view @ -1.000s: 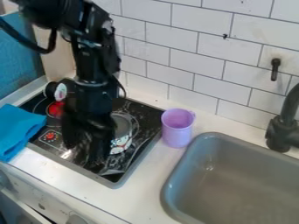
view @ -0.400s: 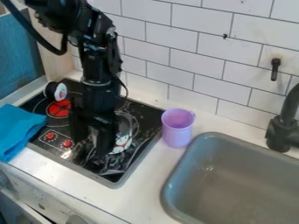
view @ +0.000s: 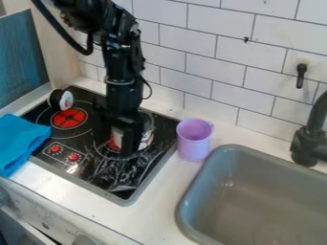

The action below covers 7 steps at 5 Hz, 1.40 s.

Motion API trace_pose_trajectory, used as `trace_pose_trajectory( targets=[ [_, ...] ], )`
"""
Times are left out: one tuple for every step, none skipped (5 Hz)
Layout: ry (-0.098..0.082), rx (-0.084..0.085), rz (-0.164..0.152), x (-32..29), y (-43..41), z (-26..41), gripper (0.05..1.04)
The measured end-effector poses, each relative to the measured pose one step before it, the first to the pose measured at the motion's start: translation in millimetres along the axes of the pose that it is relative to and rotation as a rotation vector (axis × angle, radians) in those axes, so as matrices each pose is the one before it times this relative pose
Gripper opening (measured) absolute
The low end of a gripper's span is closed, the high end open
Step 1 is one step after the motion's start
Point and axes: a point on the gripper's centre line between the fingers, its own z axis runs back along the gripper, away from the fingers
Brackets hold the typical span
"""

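Close in, slanting down from above — glossy black stovetop point(view: 86, 170) at frame left, grey rounded-corner sink point(view: 275, 206) right! We're facing the white-tiled wall point(view: 214, 67).

pot point(view: 147, 139) 1 | cup point(view: 194, 140) 1 | cloth point(view: 22, 142) 1 | sink point(view: 268, 201) 1 | faucet point(view: 309, 143) 1

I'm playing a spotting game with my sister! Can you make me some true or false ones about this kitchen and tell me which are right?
The robot's hand is at the pot. True.
The purple cup is inside the sink. False: it stands on the counter, between the stove and the sink.
The cloth is blue. True.
The black tap is beside the stove. False: it is by the sink.
The wall has white tiles. True.
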Motion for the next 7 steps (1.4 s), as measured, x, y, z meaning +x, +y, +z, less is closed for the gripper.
trace_pose_trajectory(
  targets=[
    [-0.0284,-0.0042,-0.0023,27.28,-2.76,5.60,1.005],
    [-0.0093,0.0094,0.0054,6.87,-0.42,9.21,1.005],
    [0.0173,0.0084,-0.0026,-4.18,1.09,1.65,1.005],
    [-0.0138,0.0253,0.0148,-18.11,1.24,19.81,1.005],
    [0.0307,0.0278,-0.0101,-36.37,1.71,22.46,1.005],
    [-0.0174,-0.0359,-0.0025,-44.57,11.82,12.79,1.005],
    [-0.0404,0.0245,0.0425,-29.95,16.37,10.44,1.005]
  ],
)
